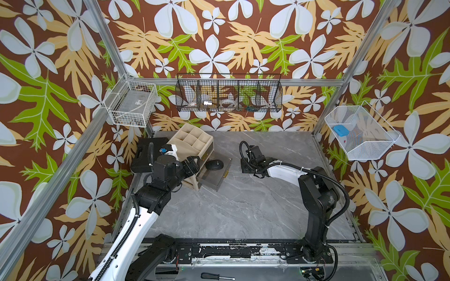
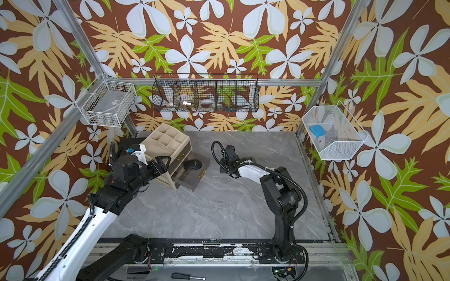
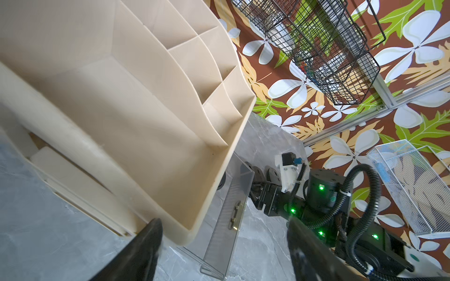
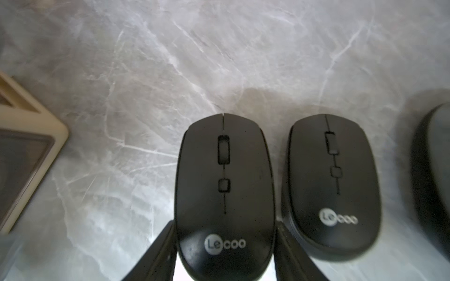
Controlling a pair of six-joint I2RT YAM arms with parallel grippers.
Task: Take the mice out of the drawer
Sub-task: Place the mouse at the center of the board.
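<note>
One black mouse was clasped in the half-spread right gripper near the table's middle, just beside its twin, presumably to line them up. Another mouse lay in the open drawer; the left gripper gaped empty beside the organizer.

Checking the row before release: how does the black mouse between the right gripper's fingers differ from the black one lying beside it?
The gripped mouse sits clamped between the fingers of the right gripper; the neighbour mouse lies free on the table. The gripped mouse runs in line with the fingers; the neighbour mouse is turned slightly off it. Both are black with a Lecoo logo.
</note>
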